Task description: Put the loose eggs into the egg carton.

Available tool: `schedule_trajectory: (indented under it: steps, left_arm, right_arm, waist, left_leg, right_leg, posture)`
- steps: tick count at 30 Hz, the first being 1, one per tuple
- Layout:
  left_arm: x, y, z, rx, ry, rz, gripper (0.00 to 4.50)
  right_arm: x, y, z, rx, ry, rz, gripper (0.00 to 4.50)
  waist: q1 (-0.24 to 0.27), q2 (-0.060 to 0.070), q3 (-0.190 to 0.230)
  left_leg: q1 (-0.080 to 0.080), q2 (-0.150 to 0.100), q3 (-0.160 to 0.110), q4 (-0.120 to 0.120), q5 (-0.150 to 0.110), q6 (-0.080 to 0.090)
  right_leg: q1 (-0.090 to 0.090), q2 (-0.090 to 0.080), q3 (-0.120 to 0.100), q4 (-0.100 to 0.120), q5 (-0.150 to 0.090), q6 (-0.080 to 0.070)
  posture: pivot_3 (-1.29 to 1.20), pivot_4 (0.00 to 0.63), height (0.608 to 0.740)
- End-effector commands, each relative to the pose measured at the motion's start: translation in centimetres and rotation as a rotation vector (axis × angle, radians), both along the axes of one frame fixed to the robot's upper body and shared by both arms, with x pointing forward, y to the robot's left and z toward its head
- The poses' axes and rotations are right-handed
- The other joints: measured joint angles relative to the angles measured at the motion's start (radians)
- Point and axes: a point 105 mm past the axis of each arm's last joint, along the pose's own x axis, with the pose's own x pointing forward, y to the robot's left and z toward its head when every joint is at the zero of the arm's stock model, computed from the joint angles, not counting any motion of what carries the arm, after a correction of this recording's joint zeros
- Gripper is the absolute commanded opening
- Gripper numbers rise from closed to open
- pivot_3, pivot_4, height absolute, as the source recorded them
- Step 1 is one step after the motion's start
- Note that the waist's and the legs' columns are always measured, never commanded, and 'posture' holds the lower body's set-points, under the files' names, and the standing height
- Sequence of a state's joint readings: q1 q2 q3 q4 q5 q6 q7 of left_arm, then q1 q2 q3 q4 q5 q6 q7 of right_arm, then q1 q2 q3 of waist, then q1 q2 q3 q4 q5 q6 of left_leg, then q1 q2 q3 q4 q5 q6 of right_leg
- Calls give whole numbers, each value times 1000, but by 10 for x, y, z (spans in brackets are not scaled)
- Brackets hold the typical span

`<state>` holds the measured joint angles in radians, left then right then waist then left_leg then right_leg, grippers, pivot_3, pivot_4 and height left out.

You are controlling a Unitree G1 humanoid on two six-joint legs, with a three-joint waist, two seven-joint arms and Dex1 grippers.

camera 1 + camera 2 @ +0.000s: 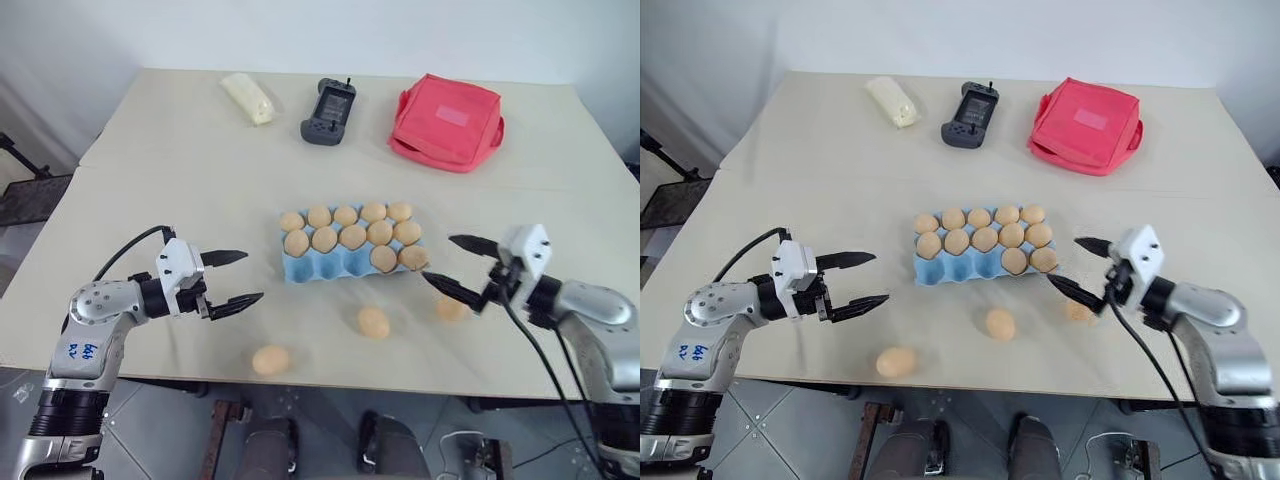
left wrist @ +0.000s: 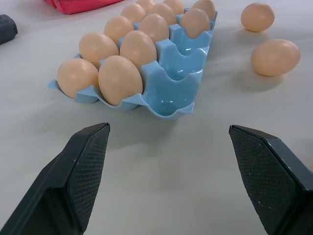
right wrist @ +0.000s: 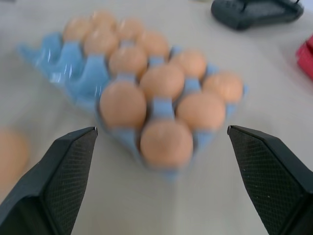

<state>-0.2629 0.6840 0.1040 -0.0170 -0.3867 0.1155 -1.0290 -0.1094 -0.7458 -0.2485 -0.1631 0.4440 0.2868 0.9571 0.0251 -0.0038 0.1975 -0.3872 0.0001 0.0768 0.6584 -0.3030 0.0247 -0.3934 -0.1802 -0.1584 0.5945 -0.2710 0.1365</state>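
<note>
Eggs (image 1: 373, 322) lie loose between egg carton (image 1: 300, 268) and table edge (image 1: 330, 378); my left gripper (image 1: 234, 278) and right gripper (image 1: 455, 266) gape wide, empty, flanking the carton with bare tabletop around.

Head stereo overhead; wrist close-ups.

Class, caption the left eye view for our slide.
Twelve eggs fill the blue carton; three loose eggs wait on the table.

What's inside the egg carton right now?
The egg carton holds twelve eggs: both far rows full, two at the near row's right end. Three near cups are visibly bare.
</note>
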Motion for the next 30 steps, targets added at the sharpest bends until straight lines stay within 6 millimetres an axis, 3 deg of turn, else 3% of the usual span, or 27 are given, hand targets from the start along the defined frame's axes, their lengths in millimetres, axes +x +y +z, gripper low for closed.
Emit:
schedule_trajectory:
  steps: [1,5,8,14,26,30]
  left_arm:
    - [3,0,6,5,-36,-9,4146]
    - [2,-4,5,1,-29,-24,4146]
    - [2,-5,4,4,-23,-36,4146]
    - [3,-6,6,5,-22,-46,4146]
    - [0,-4,9,14,-30,-39,4146]
    - [-2,0,11,16,-36,-21,4146]
  right_arm:
    - [-22,-38,1,-27,0,-59,4477]
    - [-36,-62,-6,-23,12,-142,4477]
    - [-40,-66,-12,10,34,-172,4477]
    - [-40,-41,-28,25,54,-77,4477]
    - [-2,-4,-48,-6,140,51,4477]
    - [5,2,-51,20,153,71,3511]
  waist:
    - [4,0,0]
    - [-4,0,0]
    - [-11,0,0]
    - [-9,0,0]
    - [-11,0,0]
    - [-4,0,0]
  left_leg:
    - [0,0,1,0,0,0]
    - [1,1,3,1,0,1]
    - [3,3,2,1,0,1]
    - [3,5,1,3,0,1]
    - [2,6,1,6,0,1]
    - [1,5,2,6,0,1]
  right_leg:
    - [1,0,-1,0,0,0]
    - [1,0,1,-1,0,0]
    - [1,0,3,-1,2,-2]
    - [1,0,3,-1,3,-4]
    - [-1,0,3,3,4,-5]
    - [-1,0,2,2,5,-4]
  posture:
    - [0,150,740]
    - [0,150,740]
    - [0,150,740]
    - [0,150,740]
    - [0,150,740]
    - [0,150,740]
